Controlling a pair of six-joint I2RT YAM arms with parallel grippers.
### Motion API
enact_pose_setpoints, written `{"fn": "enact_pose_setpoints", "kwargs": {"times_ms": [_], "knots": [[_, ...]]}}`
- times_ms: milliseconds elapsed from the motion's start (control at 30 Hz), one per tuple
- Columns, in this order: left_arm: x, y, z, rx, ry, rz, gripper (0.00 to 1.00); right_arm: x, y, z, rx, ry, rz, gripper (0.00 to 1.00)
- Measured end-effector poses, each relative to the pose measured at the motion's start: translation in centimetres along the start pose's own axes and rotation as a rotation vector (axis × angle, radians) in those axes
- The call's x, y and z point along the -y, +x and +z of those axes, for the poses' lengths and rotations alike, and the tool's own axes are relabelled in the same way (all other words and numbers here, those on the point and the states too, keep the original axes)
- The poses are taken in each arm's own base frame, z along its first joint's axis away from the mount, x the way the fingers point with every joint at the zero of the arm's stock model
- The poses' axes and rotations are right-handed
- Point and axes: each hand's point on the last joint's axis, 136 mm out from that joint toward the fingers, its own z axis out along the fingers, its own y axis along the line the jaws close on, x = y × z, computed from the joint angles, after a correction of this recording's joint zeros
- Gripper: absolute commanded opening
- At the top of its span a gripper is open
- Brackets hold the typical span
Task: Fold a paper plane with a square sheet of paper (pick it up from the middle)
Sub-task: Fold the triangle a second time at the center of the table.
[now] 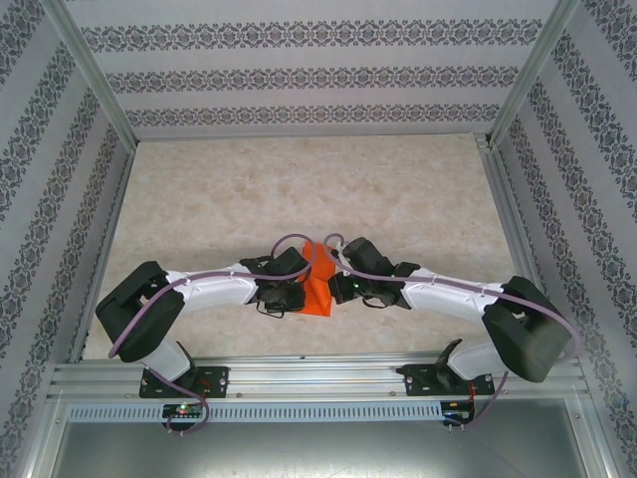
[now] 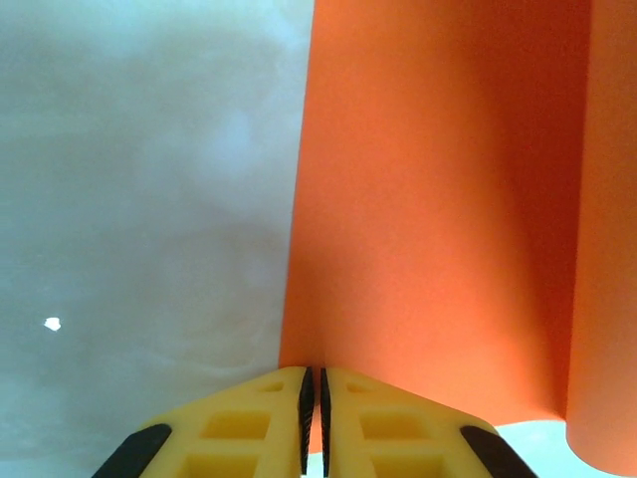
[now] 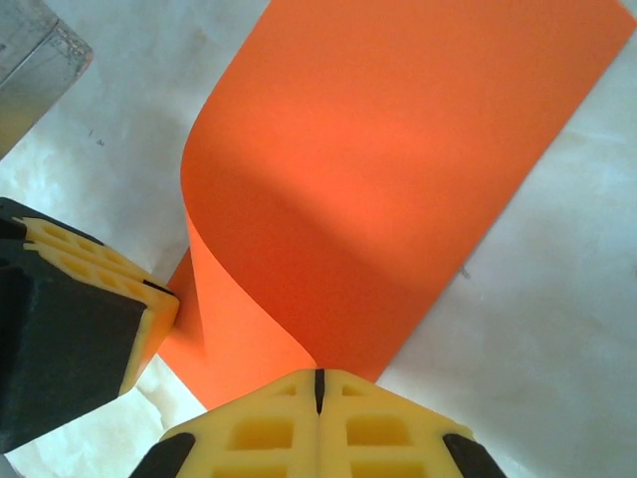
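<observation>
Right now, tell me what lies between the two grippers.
The curled square sheet of paper, pressed down by left gripper and pinched by right gripper, as the right wrist view shows.

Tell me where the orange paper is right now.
Overhead, the orange paper curls up over the near middle of the table, pressed down by the left gripper on its left and pinched by the right gripper on its right.

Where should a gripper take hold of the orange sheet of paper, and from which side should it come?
Pinch an outer edge, coming in sideways. The orange sheet of paper is thin and curls upward, so its raised edges fit between closed jaws; its broad middle gives nothing to pinch. The right gripper holds such an edge; the left gripper presses the sheet down from the opposite side.
</observation>
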Motion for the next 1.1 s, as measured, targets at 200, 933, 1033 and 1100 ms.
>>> {"fn": "enact_pose_setpoints", "kwargs": {"times_ms": [200,933,1033,1100], "knots": [[-0.4,0.0,-0.1,-0.001,-0.025,0.021,0.16,0.0,-0.8,0.9,-0.023,0.014,-0.035,0.04],[-0.7,-0.1,-0.2,0.002,-0.045,0.043,0.16,1.3,-0.5,3.2,-0.093,0.058,-0.055,0.04],[-0.7,0.0,-0.2,0.001,-0.045,0.043,0.16,1.3,-0.5,3.3,-0.098,0.059,-0.054,0.04],[-0.7,0.0,-0.2,0.001,-0.045,0.043,0.16,1.3,-0.6,3.5,-0.099,0.06,-0.055,0.04]]}}
